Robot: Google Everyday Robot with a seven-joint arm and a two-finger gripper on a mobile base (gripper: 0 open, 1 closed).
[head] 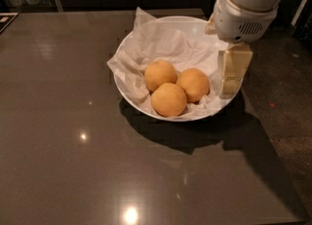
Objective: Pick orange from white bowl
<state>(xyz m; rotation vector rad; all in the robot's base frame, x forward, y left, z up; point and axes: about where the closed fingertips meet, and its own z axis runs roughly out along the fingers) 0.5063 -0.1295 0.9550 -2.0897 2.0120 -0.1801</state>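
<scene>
Dark glossy table [73, 136] carries your white bowl [204, 114] toward its far right corner. The orange [193, 84] rests with two others on paper [161, 44] inside. Your gripper [230, 90] hangs over the bowl's right rim; it is empty, but you cannot tell whether it is open or closed.

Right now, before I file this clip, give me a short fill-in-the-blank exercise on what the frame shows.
1. The white bowl holds ___ oranges.
2. The crumpled paper lining the bowl is ___ in colour.
3. The gripper hangs over the bowl's rim on the ___ side of the picture, beside the oranges.

Missing words: three; white; right.
</scene>
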